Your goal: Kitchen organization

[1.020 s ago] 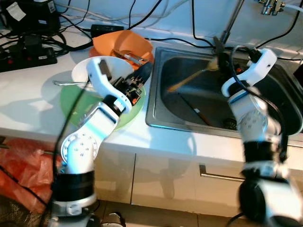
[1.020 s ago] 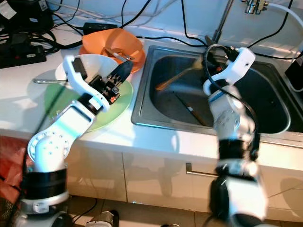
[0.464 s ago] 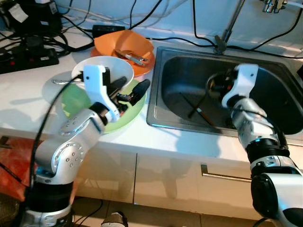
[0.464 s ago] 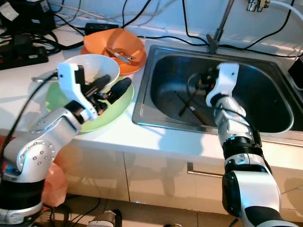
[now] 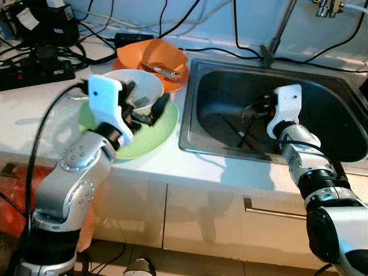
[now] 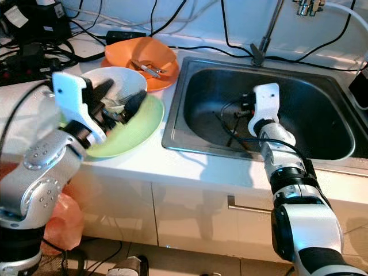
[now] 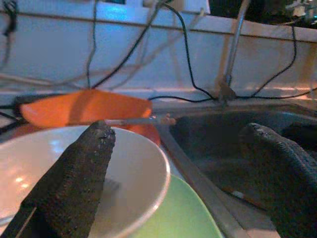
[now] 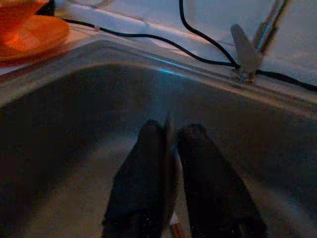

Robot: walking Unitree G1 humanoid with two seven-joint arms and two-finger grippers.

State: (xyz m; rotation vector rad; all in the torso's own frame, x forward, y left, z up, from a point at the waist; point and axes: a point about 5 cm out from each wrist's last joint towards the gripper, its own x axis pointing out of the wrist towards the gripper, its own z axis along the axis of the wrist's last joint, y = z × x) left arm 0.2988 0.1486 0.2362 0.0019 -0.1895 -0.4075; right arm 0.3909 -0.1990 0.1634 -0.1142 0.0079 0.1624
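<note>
The right gripper (image 8: 168,148) sits low in the steel sink (image 5: 322,80), its fingers pinching a thin utensil (image 8: 169,144) edge-on; more utensils (image 5: 244,138) lie on the sink floor beneath. To do this well, it should lift straight up clear of the rim before swinging left. The left gripper (image 7: 178,168) hovers spread wide over the white bowl (image 6: 123,83) and green plate (image 6: 141,129), near the orange bowl (image 5: 155,54).
</note>
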